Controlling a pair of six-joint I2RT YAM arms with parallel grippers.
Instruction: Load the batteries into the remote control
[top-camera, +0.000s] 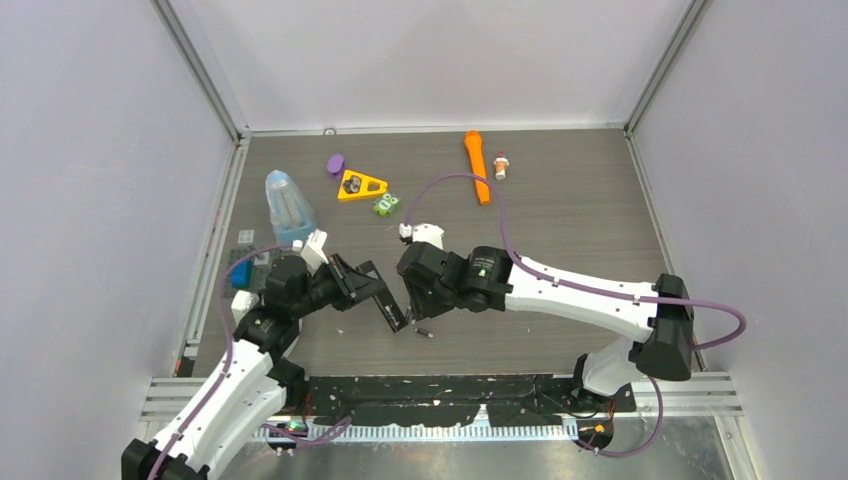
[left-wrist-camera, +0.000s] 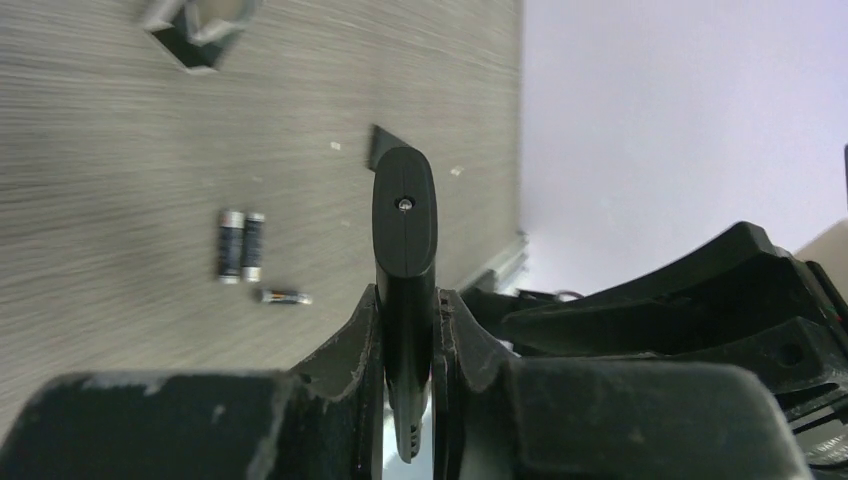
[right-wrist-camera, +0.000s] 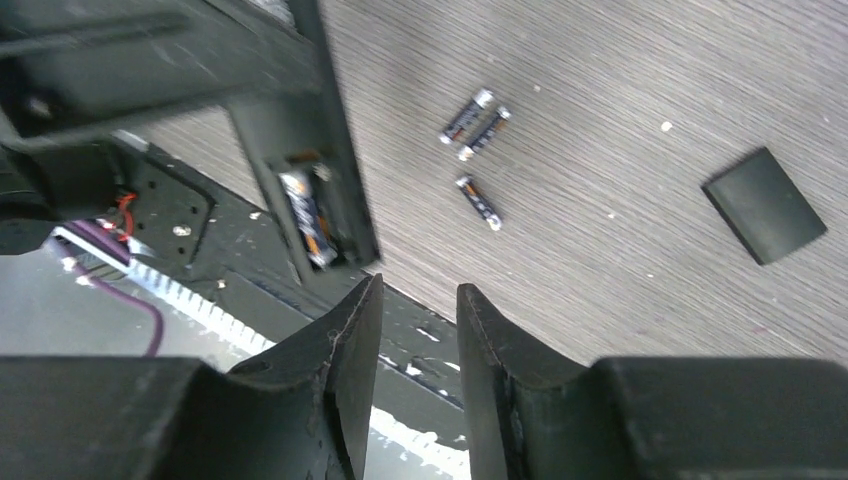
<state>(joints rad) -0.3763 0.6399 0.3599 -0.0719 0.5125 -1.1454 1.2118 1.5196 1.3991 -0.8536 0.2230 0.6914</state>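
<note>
Here, left pincer (left-wrist-camera: 407, 305) clamps the slim, round-ended matte remote control (left-wrist-camera: 404, 215) while right pincer (right-wrist-camera: 418, 300) stands slightly parted.

The table (top-camera: 560, 220) is grey wood-grain laminate, matt and finely lined. The remote (left-wrist-camera: 405, 225) is smooth black plastic with a soft sheen. The batteries (right-wrist-camera: 480, 125) have glossy dark wraps and bright metal caps. The cover (right-wrist-camera: 765, 205) is matt black plastic. The right gripper (right-wrist-camera: 412, 300) is matt black plastic, scuffed pale along its edges; the left gripper (left-wrist-camera: 408, 297) looks alike. The shells (top-camera: 585, 290) of the arms are glossy white plastic. The rails (top-camera: 208, 85) are brushed metal. The walls (top-camera: 100, 150) are smooth and matt.
</note>
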